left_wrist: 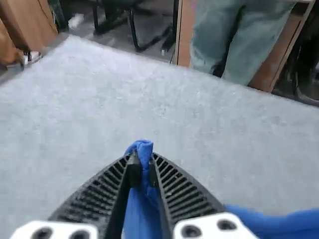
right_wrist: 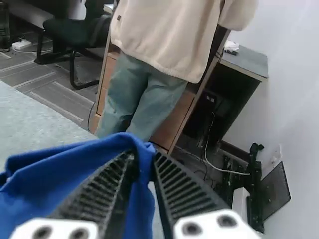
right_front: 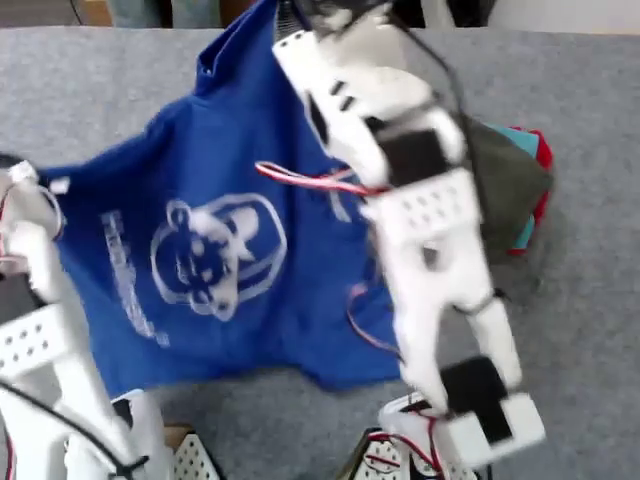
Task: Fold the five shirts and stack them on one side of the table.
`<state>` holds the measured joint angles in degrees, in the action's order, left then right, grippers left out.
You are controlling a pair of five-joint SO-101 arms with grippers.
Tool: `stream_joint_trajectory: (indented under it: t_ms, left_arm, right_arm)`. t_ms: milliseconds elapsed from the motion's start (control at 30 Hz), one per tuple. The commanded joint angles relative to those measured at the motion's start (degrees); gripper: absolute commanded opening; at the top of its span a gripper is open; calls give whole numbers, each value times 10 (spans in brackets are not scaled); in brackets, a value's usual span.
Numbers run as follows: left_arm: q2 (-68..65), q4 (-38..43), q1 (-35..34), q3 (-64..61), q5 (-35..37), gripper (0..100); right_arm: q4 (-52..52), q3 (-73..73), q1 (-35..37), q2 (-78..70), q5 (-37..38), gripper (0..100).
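A blue shirt (right_front: 215, 250) with a white round print hangs stretched above the grey table (right_front: 580, 150), held up at two places. My left gripper (left_wrist: 142, 162) is shut on a bunched edge of the blue shirt (left_wrist: 141, 149), at the table's left side (right_front: 30, 185). My right gripper (right_wrist: 142, 162) is shut on another edge of the blue shirt (right_wrist: 60, 174), raised high at the table's far side (right_front: 290, 25). A pile of other shirts (right_front: 515, 185), dark olive, teal and red, lies at the right, partly behind the right arm.
The white right arm (right_front: 420, 220) crosses over the shirt's right part. The arms' bases (right_front: 400, 450) stand at the near edge. The table's grey cloth lies bare at the far left (right_front: 80, 90) and near right (right_front: 590, 330).
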<state>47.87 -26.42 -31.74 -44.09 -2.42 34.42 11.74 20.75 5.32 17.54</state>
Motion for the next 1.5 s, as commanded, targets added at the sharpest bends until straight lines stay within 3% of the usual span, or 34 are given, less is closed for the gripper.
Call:
stream_joint_trajectory:
  t_ms: [0,100,233,400,567,700,900,1067,1267,1467]
  left_arm:
    - [-94,229,13,29,-1,30]
    - [-211,197,20,151,4,30]
    - [-326,95,44,297,0,30]
    - [-387,-14,46,353,-1,30]
    - [-390,-105,28,332,-1,30]
    - [-390,-222,29,305,-4,30]
    - [-390,-373,37,232,-70,30]
    - [-390,-372,39,109,-106,30]
    - [-395,-286,-15,43,-119,30]
    - [-396,-280,-63,64,-121,30]
  right_arm:
    - [-140,-4,0,-46,3,14]
    - [-187,41,-9,-98,2,14]
    - [-183,129,-20,-170,1,14]
    - [-104,218,-30,-239,1,14]
    - [102,261,-31,-239,1,14]
    - [294,274,-33,-225,5,14]
    - [545,268,-29,-216,51,14]
    - [668,214,-13,-204,74,14]
    - [662,49,-27,-90,118,14]
    - [593,-145,-29,29,138,14]
